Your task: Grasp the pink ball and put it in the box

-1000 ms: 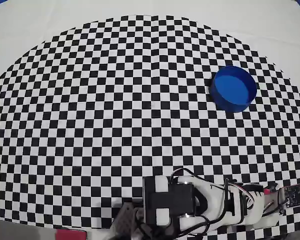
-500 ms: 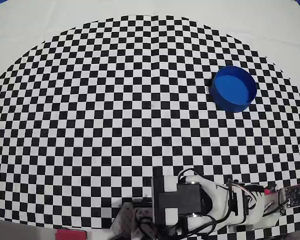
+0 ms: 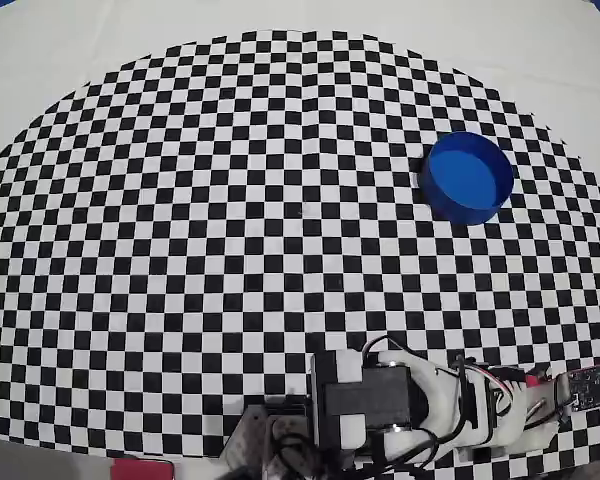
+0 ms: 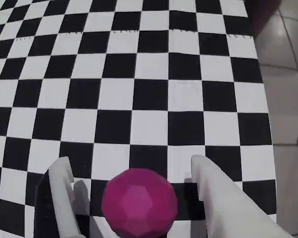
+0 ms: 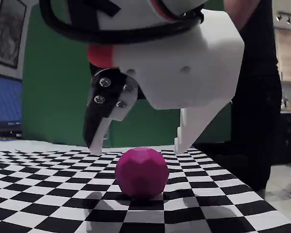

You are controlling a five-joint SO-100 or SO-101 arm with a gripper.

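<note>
The pink ball [image 4: 139,202] is a faceted magenta sphere resting on the checkered mat, also plain in the fixed view [image 5: 141,173]. My gripper [image 4: 130,163] is open and straddles it, one white finger [image 4: 64,193] on each side with a gap to the ball. In the fixed view the gripper [image 5: 138,147] hangs just above the ball, fingertips at about its top. The box [image 3: 467,178], a round blue tub, stands empty at the mat's right in the overhead view. There the arm [image 3: 380,410] sits at the bottom edge and hides the ball.
The mat's right edge [image 4: 260,99] runs close to the ball, with tiled floor [image 4: 288,74] beyond it. A person in dark clothes [image 5: 257,97] stands behind the table. A pink block [image 3: 140,468] lies at the overhead view's bottom edge.
In the overhead view the arm's black and white motor block has shifted a little to the right. The box has not moved.
</note>
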